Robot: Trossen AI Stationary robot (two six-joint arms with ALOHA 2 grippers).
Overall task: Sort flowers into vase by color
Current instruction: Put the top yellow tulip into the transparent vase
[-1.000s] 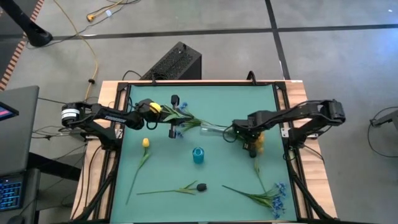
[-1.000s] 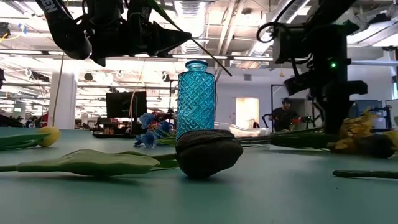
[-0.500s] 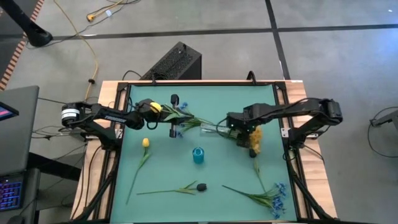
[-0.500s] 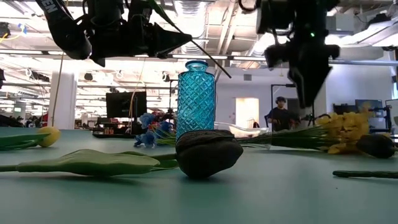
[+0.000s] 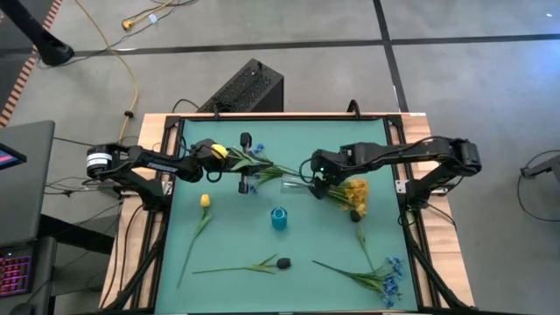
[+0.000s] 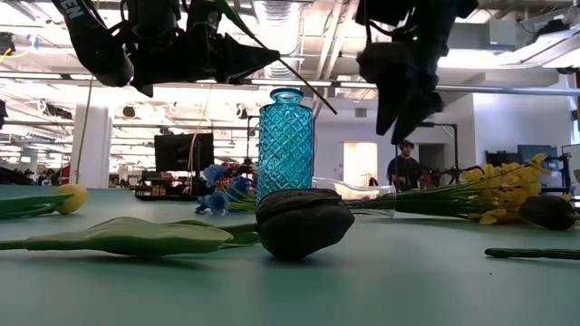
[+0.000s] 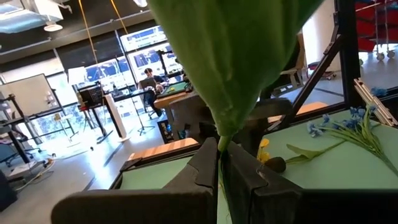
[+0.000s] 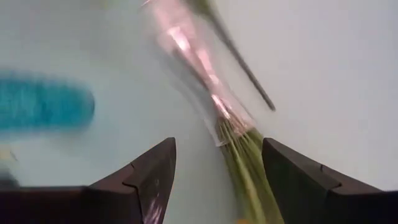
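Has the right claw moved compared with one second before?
Yes. In the high view the right claw has shifted toward the picture's left, away from the yellow spray and nearer the blue vase.

Open-plan lab: exposed ceiling ducts (image 6: 299, 23), workbenches (image 7: 180, 93), person (image 6: 399, 167) beyond.

A small vase (image 5: 279, 218) stands upright near the middle of the worktop (image 5: 289, 140). Behind it a glass vase (image 5: 296, 182) lies on its side, a flower spray (image 5: 352, 193) sticking out of its mouth toward the right. The right tool (image 5: 315, 170) hangs over that glass vase — the left tool (image 5: 229, 157) is at the back left, above a flower bunch (image 5: 259, 166). A tulip (image 5: 204, 210) lies left of the small vase, a bud stem (image 5: 254, 265) in front of it, another spray (image 5: 376, 276) at the front right.
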